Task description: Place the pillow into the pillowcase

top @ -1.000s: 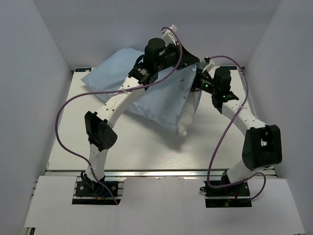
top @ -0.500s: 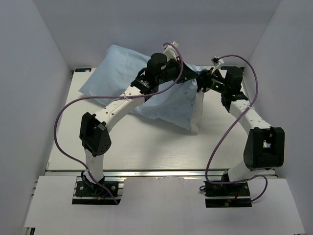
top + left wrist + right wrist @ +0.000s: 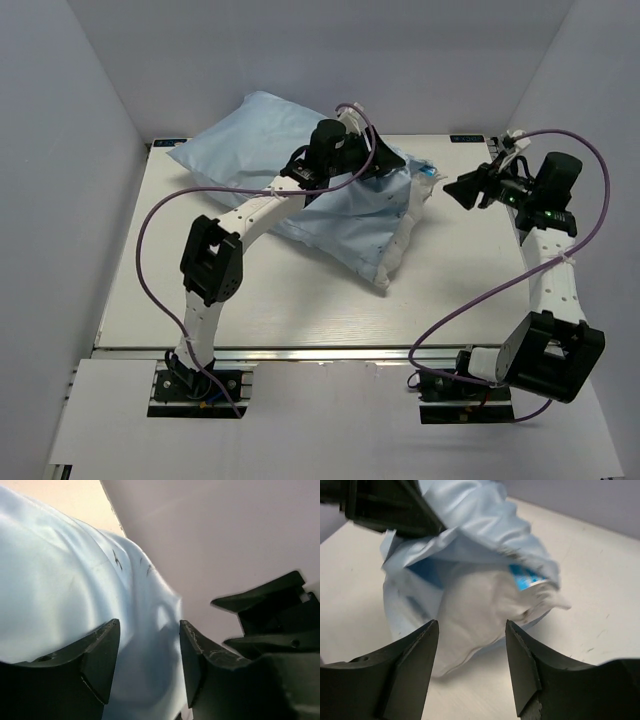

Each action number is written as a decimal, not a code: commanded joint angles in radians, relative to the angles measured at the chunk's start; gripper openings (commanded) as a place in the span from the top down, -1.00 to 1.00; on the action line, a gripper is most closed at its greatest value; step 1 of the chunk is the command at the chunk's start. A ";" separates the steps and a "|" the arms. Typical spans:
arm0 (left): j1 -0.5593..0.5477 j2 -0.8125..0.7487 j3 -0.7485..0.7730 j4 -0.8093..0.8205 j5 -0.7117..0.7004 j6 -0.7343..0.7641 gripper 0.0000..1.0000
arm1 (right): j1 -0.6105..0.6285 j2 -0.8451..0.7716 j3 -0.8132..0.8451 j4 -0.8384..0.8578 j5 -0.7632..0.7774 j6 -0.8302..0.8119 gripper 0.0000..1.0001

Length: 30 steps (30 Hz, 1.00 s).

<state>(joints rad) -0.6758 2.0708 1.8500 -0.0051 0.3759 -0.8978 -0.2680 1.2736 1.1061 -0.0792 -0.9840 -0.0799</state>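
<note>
The pillow [image 3: 404, 228] lies mostly inside the pillowcase [image 3: 250, 135]. The left gripper [image 3: 149, 630] reaches over it, jaws parted, holding nothing. The right gripper [image 3: 452, 190] hovers at 3 o'clock, also parted and empty.

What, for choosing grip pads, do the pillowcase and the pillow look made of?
Pillowcase: thin woven cloth, probably cotton or polyester, light blue, matte; it wrinkles and drapes in soft folds. Pillow: white fabric shell over soft filling, likely fibre; it bulges plumply from the opening.
</note>
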 commanded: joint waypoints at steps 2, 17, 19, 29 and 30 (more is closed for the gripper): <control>0.009 -0.002 0.159 -0.071 0.008 0.071 -0.28 | 0.004 0.000 -0.066 -0.197 -0.004 -0.097 -0.23; -0.105 -0.368 -0.161 -0.383 -0.143 0.410 -0.50 | 0.133 0.056 -0.365 0.018 0.186 0.364 -0.67; -0.151 -0.385 -0.298 -0.365 -0.181 0.398 -0.50 | 0.150 0.093 -0.373 0.041 0.197 0.391 -0.67; -0.269 -0.288 -0.379 -0.372 -0.440 0.402 -0.54 | 0.159 0.173 -0.390 0.114 0.231 0.442 -0.65; -0.271 -0.276 -0.362 -0.381 -0.471 0.405 -0.55 | 0.158 0.175 -0.391 0.117 0.231 0.445 -0.65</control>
<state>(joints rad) -0.9569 1.8172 1.4204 -0.3889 0.0483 -0.5190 -0.1112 1.4471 0.7158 -0.0261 -0.7567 0.3340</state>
